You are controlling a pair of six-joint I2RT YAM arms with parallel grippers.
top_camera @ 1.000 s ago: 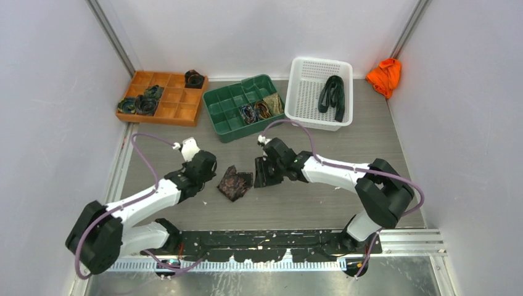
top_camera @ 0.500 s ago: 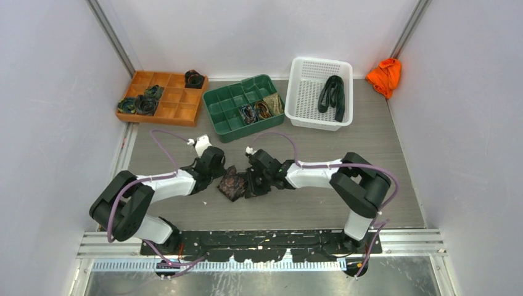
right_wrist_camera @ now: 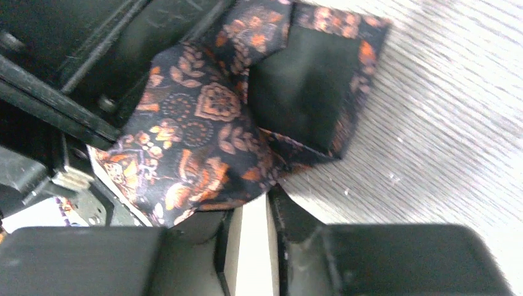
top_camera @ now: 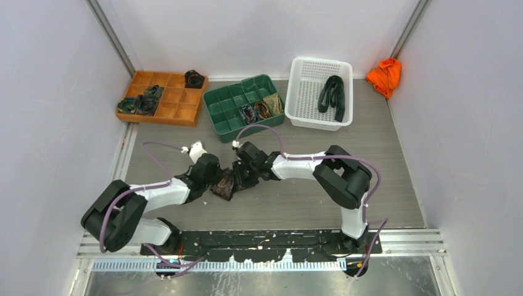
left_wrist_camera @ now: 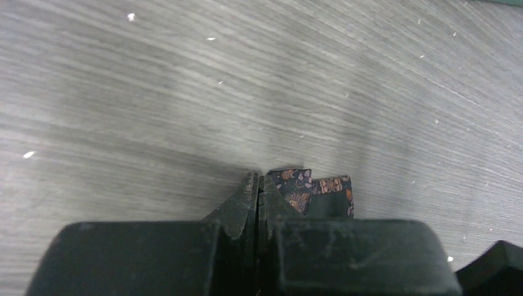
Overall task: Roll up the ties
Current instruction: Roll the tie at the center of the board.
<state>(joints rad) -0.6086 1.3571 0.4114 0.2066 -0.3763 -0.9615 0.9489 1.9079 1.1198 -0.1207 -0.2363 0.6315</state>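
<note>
A dark tie [top_camera: 223, 187] with an orange floral pattern lies bunched in a small folded bundle on the grey table, between my two grippers. My right gripper [top_camera: 242, 176] presses in from the right. In the right wrist view its jaws [right_wrist_camera: 250, 200] are nearly closed, their tips at the lower fold of the tie [right_wrist_camera: 203, 123], which bulges over the left finger. My left gripper [top_camera: 216, 179] sits against the bundle's left side. In the left wrist view its fingers [left_wrist_camera: 258, 180] are pressed together, and a corner of the tie [left_wrist_camera: 303, 188] pokes out just behind the right finger.
An orange divided tray [top_camera: 172, 105] at the back left holds several coiled ties [top_camera: 139, 105]. A green tray [top_camera: 225, 111] in the middle holds more coils [top_camera: 259, 110]. A white basket [top_camera: 305, 92] holds a loose dark tie [top_camera: 333, 95]. An orange cloth [top_camera: 385, 75] lies in the back right corner.
Both grippers have closed in on the bundle. The right gripper slid left and narrowed at the tie. The bundle has shifted slightly left, towards the left gripper.
</note>
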